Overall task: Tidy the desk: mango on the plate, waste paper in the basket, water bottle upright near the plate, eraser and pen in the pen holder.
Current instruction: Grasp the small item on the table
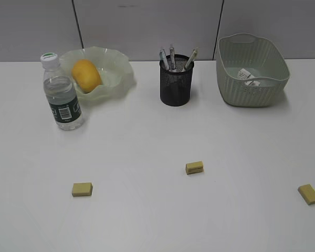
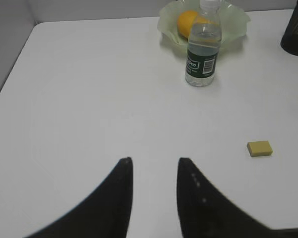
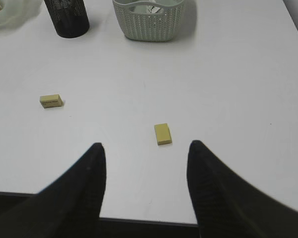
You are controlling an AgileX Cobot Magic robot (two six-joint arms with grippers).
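Half the waste paper [image 1: 249, 76] hides behind the basket [image 1: 252, 89] wall.

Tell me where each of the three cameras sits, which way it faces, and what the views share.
Exterior: raised at the near edge, slanting down over the white desk; no robot parts show.
Left wrist: on the left arm, facing forward past the open left gripper toward the clear green-labelled water bottle.
Right wrist: past the open right gripper toward the pale green woven basket.
Shared: the black mesh pen holder appears in all three.
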